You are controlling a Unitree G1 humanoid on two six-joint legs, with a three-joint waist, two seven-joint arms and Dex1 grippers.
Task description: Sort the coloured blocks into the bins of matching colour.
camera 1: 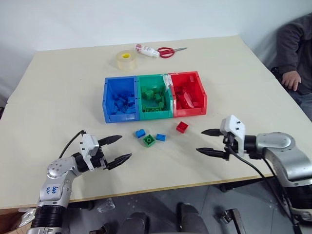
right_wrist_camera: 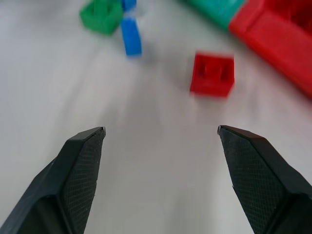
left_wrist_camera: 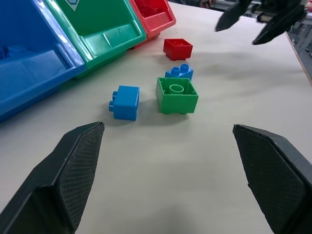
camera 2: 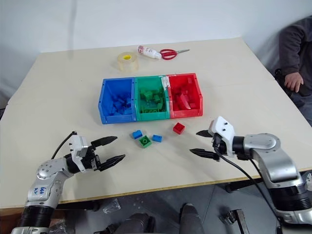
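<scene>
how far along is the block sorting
Mostly done: the blue bin, green bin and red bin each hold matching blocks. Nothing is in hand; left gripper and right gripper are open. Left: two blue blocks, the green block, the red block.

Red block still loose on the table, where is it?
The red block lies on the table just in front of the red bin, right of the other loose blocks.

It looks like a lab or office room: a plain pale table by a white wall, with tape roll, scissors, glue bottle, and a seated person beside.
</scene>
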